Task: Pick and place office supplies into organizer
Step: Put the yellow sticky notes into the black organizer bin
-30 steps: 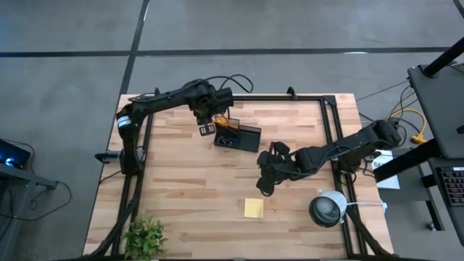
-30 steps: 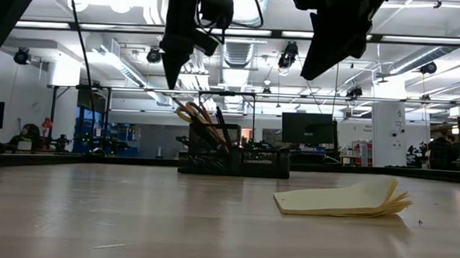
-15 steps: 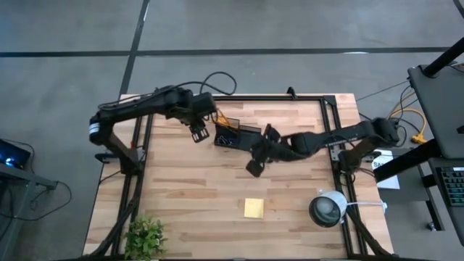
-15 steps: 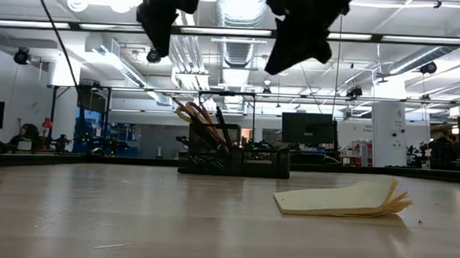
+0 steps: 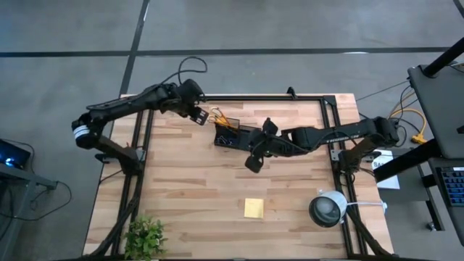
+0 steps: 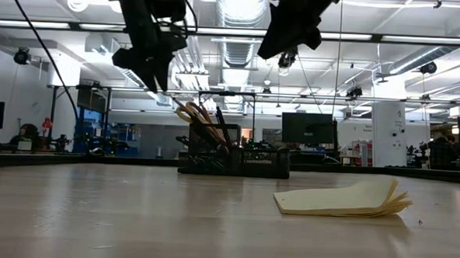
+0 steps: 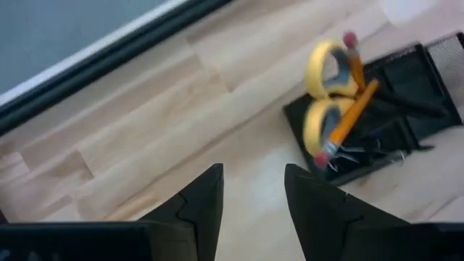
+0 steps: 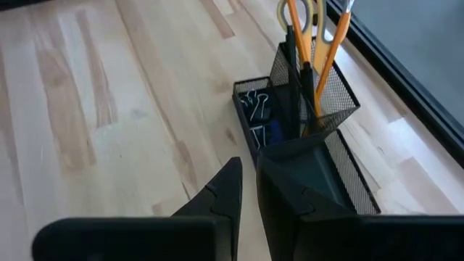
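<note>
The black mesh organizer [image 5: 237, 136] stands on the table near its far edge. Yellow-handled scissors [image 7: 322, 94] and orange pencils [image 7: 348, 116] stick up out of its left compartment, and small clips [image 8: 255, 109] lie in a low one. The yellow sticky-note pad [image 5: 254, 208] lies flat toward the near edge. My left gripper [image 5: 199, 116] hangs open in the air just left of the organizer, holding nothing. My right gripper [image 5: 254, 161] hovers high off the organizer's near side, its fingers shut, and nothing shows between them.
A small green plant [image 5: 145, 235] stands at the near left corner. A round white-grey device [image 5: 328, 209] stands at the near right. Black frame rails [image 5: 330, 123] run along the table's sides and far edge. Bare wood lies between the organizer and the pad.
My left gripper has stayed near the organizer's left end and has rolled about. My right gripper has risen and gone from above the bare wood toward the far edge, up to the organizer's near side.
</note>
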Robot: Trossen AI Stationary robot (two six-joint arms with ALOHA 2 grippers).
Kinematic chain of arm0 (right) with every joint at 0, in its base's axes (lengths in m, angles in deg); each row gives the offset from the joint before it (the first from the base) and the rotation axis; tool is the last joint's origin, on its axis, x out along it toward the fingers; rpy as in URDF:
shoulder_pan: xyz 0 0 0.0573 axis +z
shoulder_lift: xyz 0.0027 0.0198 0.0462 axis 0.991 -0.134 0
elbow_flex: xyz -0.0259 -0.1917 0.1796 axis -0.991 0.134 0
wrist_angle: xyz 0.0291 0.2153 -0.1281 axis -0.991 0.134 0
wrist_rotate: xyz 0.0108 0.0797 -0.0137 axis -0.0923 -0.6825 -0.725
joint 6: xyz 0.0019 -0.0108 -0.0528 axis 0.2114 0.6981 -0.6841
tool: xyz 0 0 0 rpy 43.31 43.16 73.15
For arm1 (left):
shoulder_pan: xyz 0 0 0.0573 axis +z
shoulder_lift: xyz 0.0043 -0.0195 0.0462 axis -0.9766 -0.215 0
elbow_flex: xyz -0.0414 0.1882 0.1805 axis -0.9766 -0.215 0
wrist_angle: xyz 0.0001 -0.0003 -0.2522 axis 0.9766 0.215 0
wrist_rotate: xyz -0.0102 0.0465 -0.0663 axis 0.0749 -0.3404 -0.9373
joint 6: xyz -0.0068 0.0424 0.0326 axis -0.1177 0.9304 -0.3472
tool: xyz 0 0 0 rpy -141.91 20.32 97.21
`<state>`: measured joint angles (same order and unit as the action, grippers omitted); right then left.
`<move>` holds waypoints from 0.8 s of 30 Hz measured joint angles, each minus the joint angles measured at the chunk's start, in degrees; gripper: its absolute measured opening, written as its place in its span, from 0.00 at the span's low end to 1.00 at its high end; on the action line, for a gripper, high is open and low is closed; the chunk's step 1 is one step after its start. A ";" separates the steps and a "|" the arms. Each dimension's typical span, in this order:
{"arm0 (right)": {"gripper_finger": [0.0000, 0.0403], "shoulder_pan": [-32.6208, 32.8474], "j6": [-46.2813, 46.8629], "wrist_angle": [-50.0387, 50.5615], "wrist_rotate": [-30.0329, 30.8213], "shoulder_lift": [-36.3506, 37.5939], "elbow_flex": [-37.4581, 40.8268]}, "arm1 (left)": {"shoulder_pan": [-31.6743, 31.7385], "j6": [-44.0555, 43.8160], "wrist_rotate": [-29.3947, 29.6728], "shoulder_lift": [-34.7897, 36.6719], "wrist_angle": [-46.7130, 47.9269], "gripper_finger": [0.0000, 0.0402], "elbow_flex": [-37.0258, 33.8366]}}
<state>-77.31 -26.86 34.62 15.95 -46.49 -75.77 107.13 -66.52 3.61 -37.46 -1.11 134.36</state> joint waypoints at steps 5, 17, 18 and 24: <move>0.08 -0.02 -0.27 0.61 0.02 0.00 0.00 | 1.22 1.49 -0.88 -2.38 -0.48 0.33 -0.22; 0.08 -0.02 -0.50 1.44 1.57 0.00 0.00 | -0.20 2.00 -7.73 -5.36 -9.82 0.33 0.16; 0.08 -0.02 -0.65 1.96 1.62 0.00 0.00 | -0.25 2.11 -8.64 -5.31 -10.03 0.33 0.49; 0.08 -0.05 -0.92 3.90 2.98 0.00 0.00 | -0.36 5.26 -8.31 -4.23 -7.08 0.33 1.57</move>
<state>-77.36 -27.77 38.52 18.93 -46.49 -75.77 106.77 -61.26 -4.70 -41.69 -8.19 135.93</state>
